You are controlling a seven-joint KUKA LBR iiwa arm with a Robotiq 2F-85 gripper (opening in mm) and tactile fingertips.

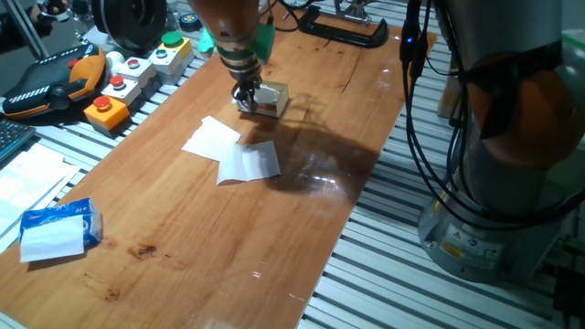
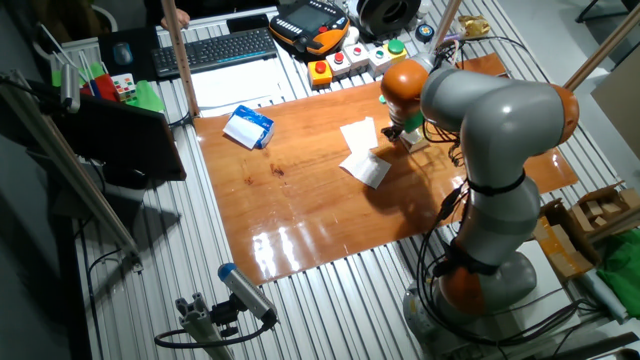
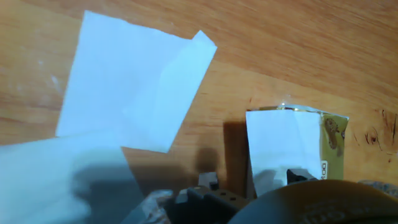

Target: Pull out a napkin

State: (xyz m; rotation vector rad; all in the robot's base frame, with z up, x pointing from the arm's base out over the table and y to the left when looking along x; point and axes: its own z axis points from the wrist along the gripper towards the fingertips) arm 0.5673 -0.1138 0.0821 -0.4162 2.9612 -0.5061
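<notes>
A small tan-gold cardboard box (image 1: 274,97) lies on the wooden table (image 1: 183,228), with the white napkin (image 3: 277,143) lying over its top. In the hand view the box (image 3: 334,140) is at the right. My gripper (image 1: 245,98) is down at the box's left end, right over the napkin. In the hand view my gripper (image 3: 254,180) has its fingers apart: one fingertip (image 3: 298,175) lies over the napkin and the other is just left of it. In the other fixed view the gripper (image 2: 405,130) is at the box (image 2: 418,142).
Two flat white sheets (image 1: 212,137) (image 1: 249,163) lie just in front of the box. A blue tissue packet (image 1: 59,228) lies at the table's near left edge. Button boxes (image 1: 137,73) and a teach pendant (image 1: 50,82) stand off the table's left side. The robot's base (image 1: 512,183) is at the right.
</notes>
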